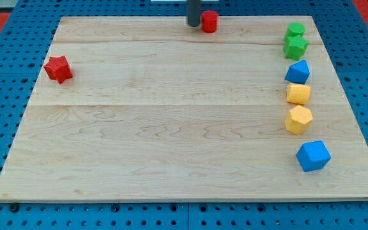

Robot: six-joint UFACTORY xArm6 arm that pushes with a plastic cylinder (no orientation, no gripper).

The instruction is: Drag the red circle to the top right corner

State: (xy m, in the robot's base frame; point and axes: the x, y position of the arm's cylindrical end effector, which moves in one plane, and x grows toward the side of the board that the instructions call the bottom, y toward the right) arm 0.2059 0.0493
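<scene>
The red circle point(209, 21) is a small red cylinder standing near the top edge of the wooden board point(171, 128), a little right of the middle. My tip point(193, 25) stands right against its left side, touching or almost touching it. The board's top right corner lies well to the right of the cylinder, past a green block point(294, 29).
A red star block point(58, 69) lies at the left. Down the right side run a green block, a green star point(295, 46), a blue block point(298, 72), two yellow blocks point(298, 94) point(298, 119) and a blue block point(313, 156).
</scene>
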